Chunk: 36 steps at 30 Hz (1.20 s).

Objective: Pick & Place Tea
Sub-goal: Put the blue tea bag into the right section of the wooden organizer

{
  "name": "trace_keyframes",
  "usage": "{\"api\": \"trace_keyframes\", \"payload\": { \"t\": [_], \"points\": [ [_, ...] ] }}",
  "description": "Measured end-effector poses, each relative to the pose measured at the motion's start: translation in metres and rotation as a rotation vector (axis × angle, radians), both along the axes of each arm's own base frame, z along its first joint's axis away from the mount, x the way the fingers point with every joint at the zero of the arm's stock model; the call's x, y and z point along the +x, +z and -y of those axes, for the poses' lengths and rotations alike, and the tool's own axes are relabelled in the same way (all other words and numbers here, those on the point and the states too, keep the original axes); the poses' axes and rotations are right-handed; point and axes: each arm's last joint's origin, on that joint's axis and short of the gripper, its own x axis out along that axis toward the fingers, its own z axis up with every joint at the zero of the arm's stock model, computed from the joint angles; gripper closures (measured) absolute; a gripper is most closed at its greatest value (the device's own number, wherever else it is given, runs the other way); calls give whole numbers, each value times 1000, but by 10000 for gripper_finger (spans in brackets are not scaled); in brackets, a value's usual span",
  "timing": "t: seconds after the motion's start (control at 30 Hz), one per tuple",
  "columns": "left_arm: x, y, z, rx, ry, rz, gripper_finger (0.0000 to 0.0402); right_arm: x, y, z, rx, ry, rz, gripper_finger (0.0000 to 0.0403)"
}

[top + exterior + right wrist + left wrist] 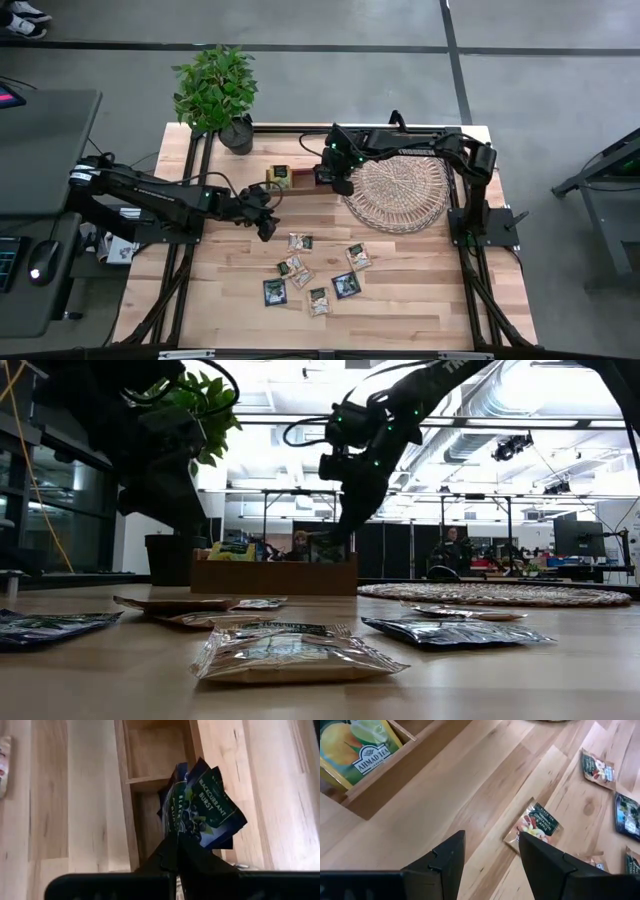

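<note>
Right claw [176, 851] pinches a crumpled navy blackcurrant sachet [202, 807]; left claw [490, 851] gapes empty.

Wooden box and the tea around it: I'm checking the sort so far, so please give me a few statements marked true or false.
1. The right gripper is shut on a navy sachet above the wooden box. True.
2. The left gripper holds a sachet. False: it is open and empty above the table.
3. A yellow sachet sits in the box. True.
4. The wicker tray is full of sachets. False: none shows on it.
</note>
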Motion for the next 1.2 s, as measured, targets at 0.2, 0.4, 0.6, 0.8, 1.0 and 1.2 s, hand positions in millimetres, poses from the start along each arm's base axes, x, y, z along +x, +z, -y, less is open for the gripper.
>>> {"api": "trace_keyframes", "payload": {
  "t": [0.2, 0.4, 0.6, 0.8, 1.0, 1.2],
  "points": [
    [0, 0, 0, 7, -14, -3, 218, 1, 0, 1, -28, -15, 4, 403],
    [0, 0, 0, 12, -20, -3, 218, 2, 1, 4, -78, -45, 10, 403],
    [0, 0, 0, 22, -34, -7, 218, 2, 1, 1, -33, -28, 20, 403],
    [0, 0, 0, 25, -42, -8, 218, 3, 1, 1, -11, -12, 34, 403],
    [0, 0, 0, 24, -43, -9, 218, 6, 3, 2, -20, -16, 71, 403],
    [0, 0, 0, 23, -44, -9, 218, 6, 3, 2, -17, -25, 72, 403]
  ]
}}
